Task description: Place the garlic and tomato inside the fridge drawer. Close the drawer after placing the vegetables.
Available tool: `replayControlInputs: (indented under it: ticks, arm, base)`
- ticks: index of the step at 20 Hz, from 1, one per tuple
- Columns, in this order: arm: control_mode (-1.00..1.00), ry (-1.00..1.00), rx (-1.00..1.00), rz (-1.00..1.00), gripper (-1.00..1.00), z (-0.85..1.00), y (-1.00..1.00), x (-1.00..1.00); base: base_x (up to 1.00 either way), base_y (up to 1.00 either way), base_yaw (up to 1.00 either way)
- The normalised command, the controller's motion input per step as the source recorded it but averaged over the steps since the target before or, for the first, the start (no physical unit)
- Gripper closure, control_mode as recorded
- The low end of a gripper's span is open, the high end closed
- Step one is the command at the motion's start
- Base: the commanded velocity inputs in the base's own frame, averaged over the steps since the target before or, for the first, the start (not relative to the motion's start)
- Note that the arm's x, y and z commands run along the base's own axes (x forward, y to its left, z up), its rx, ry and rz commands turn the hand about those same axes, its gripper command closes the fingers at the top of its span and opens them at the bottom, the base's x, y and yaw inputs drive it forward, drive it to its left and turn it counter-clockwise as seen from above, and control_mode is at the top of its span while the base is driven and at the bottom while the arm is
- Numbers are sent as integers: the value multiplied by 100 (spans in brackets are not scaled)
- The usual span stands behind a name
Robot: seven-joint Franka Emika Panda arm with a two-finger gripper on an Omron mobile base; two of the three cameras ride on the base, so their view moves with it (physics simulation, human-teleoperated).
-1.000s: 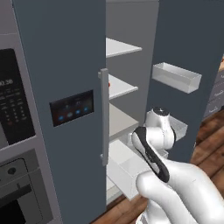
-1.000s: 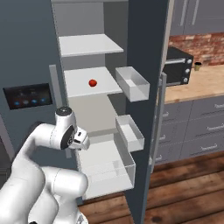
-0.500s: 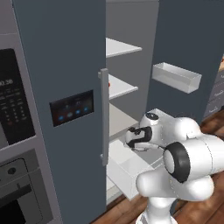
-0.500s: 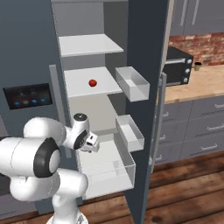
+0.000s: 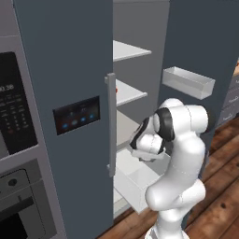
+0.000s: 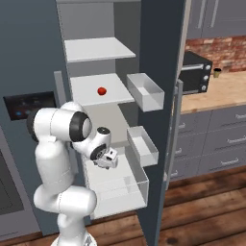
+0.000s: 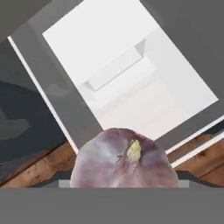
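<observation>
Right base view: tomato (image 6: 101,91) on shelf (image 6: 91,92) above drawer (image 6: 126,190).

Arm bent, gripper (image 6: 111,159) clamped w/ load

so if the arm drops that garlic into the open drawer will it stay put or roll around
Probably it rolls a little: the garlic looks rounded and the fridge drawer has a flat, smooth white bottom. It likely settles soon, since the bulb is lumpy with a pointed tip rather than a true ball. The drawer's walls should keep it in.
</observation>
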Motion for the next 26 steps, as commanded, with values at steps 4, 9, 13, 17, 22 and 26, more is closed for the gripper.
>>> replayControlInputs:
  ticks: [4, 9, 13, 17, 22, 26]
  arm:
    - [-100, 29, 5, -1, 100, -49, -12, 94]
    - [-100, 33, 0, -3, 100, -61, -1, 91]
    - [-100, 31, 0, -3, 100, -62, 0, 90]
    - [-100, 19, 0, 0, 100, -71, -2, 62]
    - [-100, -7, -1, 0, 100, -98, 0, 0]
    - [-100, -11, 0, 0, 100, -96, -4, 0]
  base:
    - [0, 0, 0]
    - [0, 0, 0]
    - [0, 0, 0]
    - [0, 0, 0]
    - [0, 0, 0]
    - [0, 0, 0]
